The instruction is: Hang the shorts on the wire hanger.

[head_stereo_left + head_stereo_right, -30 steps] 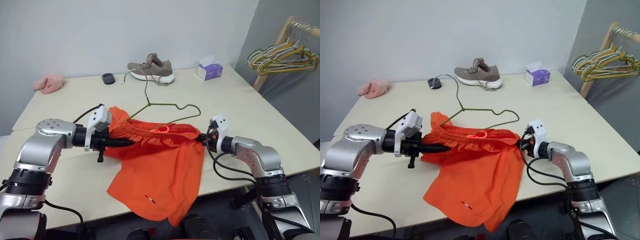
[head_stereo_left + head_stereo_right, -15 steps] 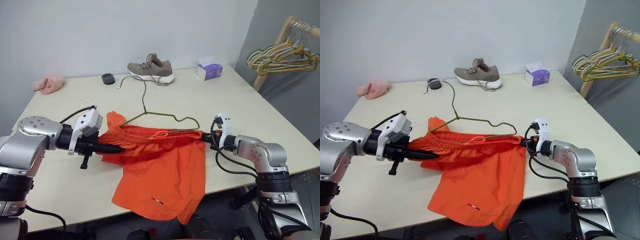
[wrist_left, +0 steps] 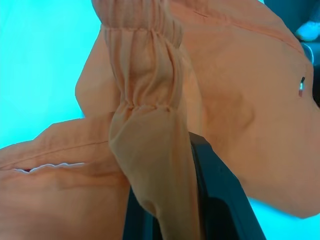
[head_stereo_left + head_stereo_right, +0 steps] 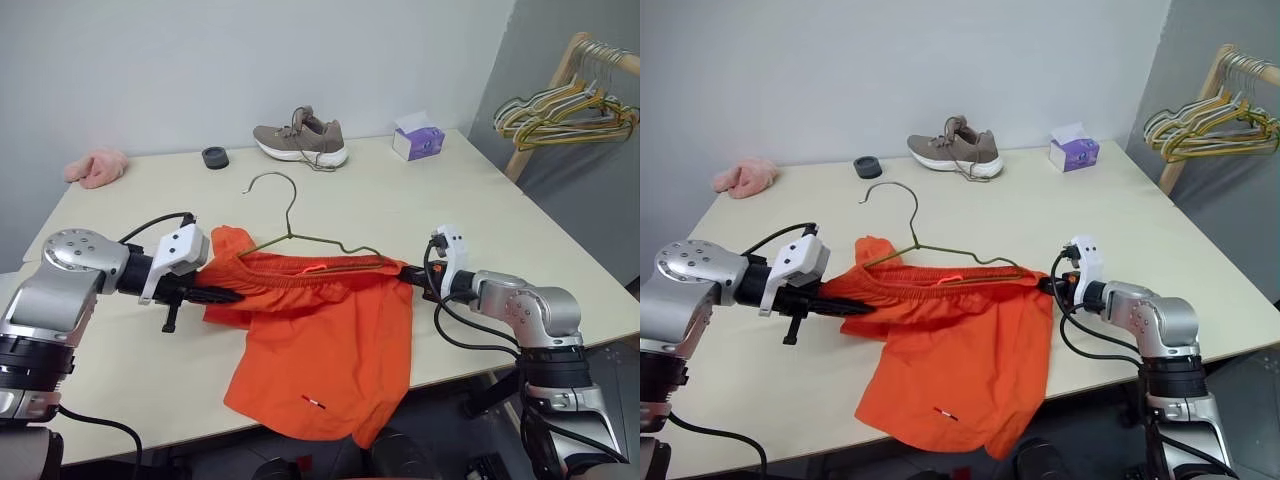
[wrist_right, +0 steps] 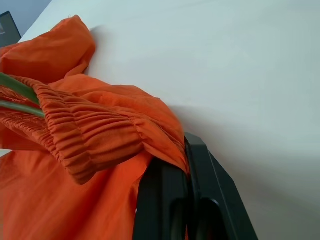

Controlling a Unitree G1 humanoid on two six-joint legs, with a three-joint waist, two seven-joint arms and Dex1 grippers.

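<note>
The orange shorts [image 4: 325, 340] are stretched by their waistband between my two grippers, above the table, with the legs hanging down over its front edge. My left gripper [image 4: 236, 295] is shut on the waistband's left end [image 3: 145, 100]. At the right end, my right gripper [image 4: 404, 272] is shut on the gathered elastic [image 5: 95, 132]. The wire hanger [image 4: 292, 232] is held tilted above the table by the waistband, its hook [image 4: 268, 180] pointing away from me. Its lower wire [image 5: 15, 97] runs into the waistband opening. A small white tag [image 4: 314, 403] shows low on the shorts.
At the far side of the table [image 4: 480, 210] are a grey shoe [image 4: 300, 140], a purple tissue box [image 4: 418, 142], a black round object [image 4: 215, 157] and a pink cloth [image 4: 97, 166]. A wooden rack with bunched hangers [image 4: 570, 110] stands at the right.
My left gripper pulled the waistband's left end leftward, drawing it taut and flatter. The hanger swung with it, its hook moving left and nearer. The right gripper stayed in place.
</note>
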